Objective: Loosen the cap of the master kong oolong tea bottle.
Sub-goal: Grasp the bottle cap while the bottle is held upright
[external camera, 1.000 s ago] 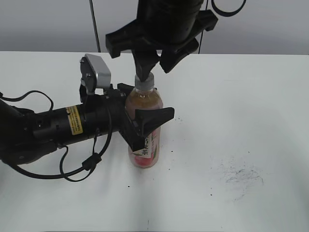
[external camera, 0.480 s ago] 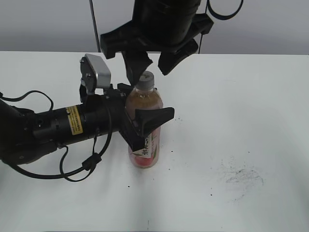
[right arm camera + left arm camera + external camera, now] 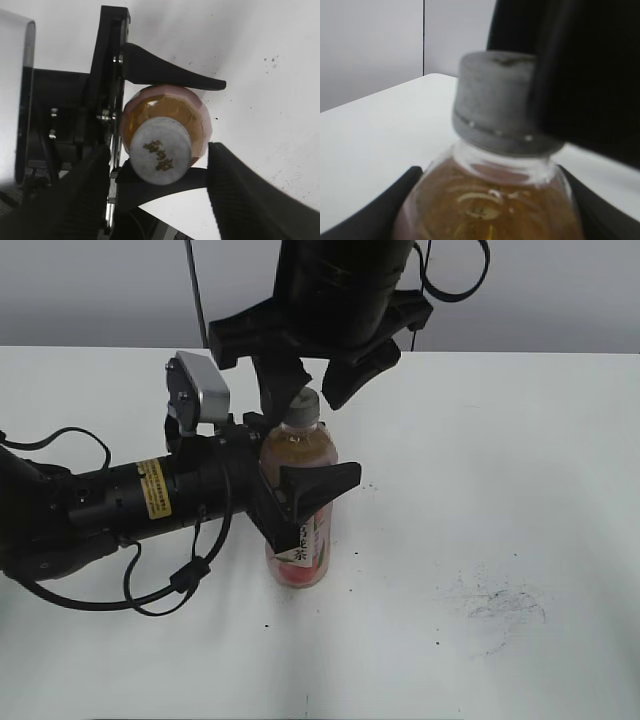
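Observation:
The master kong oolong tea bottle [image 3: 300, 530] stands upright on the white table, with amber tea and a pink-and-white label. My left gripper [image 3: 305, 490] comes in from the left and is shut on the bottle's body below the shoulder. In the left wrist view its black fingers [image 3: 487, 215] flank the bottle [image 3: 485, 200] under the grey-white cap [image 3: 495, 100]. My right gripper [image 3: 308, 390] hangs above, open, one finger on each side of the cap [image 3: 303, 405] without touching it. The right wrist view looks down on the cap [image 3: 161, 155], which sits between the spread fingers [image 3: 160, 200].
The white table [image 3: 500, 440] has dark scuff marks [image 3: 500, 605] at the front right. The left arm with its cables [image 3: 120, 500] lies across the left side of the table. A grey wall stands behind the table.
My right gripper was closed on the cap a few seconds ago; it has opened and turned about the cap. The left gripper and bottle have not moved.

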